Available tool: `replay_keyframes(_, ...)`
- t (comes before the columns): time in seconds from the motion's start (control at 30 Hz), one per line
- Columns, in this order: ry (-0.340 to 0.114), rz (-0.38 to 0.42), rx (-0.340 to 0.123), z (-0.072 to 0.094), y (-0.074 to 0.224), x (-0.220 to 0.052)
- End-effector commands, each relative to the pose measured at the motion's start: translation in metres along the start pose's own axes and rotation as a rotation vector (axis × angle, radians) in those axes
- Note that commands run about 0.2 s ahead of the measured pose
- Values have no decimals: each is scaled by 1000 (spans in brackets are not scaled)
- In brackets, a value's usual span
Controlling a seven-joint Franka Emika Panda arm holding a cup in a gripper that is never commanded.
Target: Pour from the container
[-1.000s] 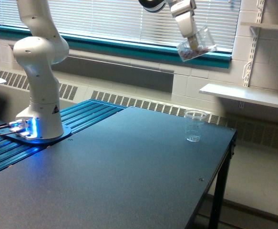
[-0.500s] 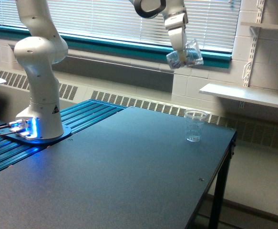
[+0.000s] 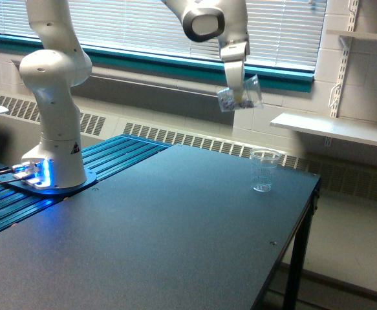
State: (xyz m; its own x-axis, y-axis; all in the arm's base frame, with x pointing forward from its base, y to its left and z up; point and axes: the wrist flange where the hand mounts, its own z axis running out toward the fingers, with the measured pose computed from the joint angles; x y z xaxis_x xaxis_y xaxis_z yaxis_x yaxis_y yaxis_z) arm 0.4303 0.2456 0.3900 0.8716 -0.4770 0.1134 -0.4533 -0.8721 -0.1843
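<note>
My gripper (image 3: 238, 92) hangs high above the dark table (image 3: 175, 239), shut on the container (image 3: 241, 97), a clear plain plastic cup. The cup is tilted, its mouth toward the exterior view's right, with something small and dark inside it. A smaller clear cup with printed measuring lines (image 3: 264, 170) stands upright on the table near its far right edge, below and a little to the right of the container. Whether that small cup holds anything is too faint to tell.
The arm's white base (image 3: 52, 129) stands on a blue-lit ribbed plate (image 3: 78, 187) at the exterior view's left. A window with blinds and a teal sill runs behind. White shelves (image 3: 330, 129) hang on the wall at the right, beyond the table's right edge (image 3: 291, 252).
The gripper with the container has come down and moved toward the exterior view's left, from near the top of the view to about the sill's height. The small cup has not moved.
</note>
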Motion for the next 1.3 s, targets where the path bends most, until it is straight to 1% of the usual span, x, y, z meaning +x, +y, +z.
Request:
replay_keyframes(0.03,-16,1,-2,13,-2,-4)
replay_keyframes(0.23,-44,7,-14,27,-3,-4)
replay_keyframes(0.37,-62,-6,-34,39,-5,-7)
replay_keyframes(0.43,-64,-13,-44,45,-6,-10)
replay_keyframes(0.53,-77,-20,-48,52,-8,-12)
replay_keyframes(0.6,-86,-19,-45,54,-10,-12)
replay_keyframes(0.67,-89,-21,-55,58,-12,-13)
replay_keyframes(0.73,-98,-22,-49,60,-15,-14)
replay_keyframes(0.9,-118,-22,-51,66,-19,-15)
replay_keyframes(0.97,-120,-17,-60,70,-19,-15)
replay_keyframes(1.3,-162,4,-84,87,-25,-8)
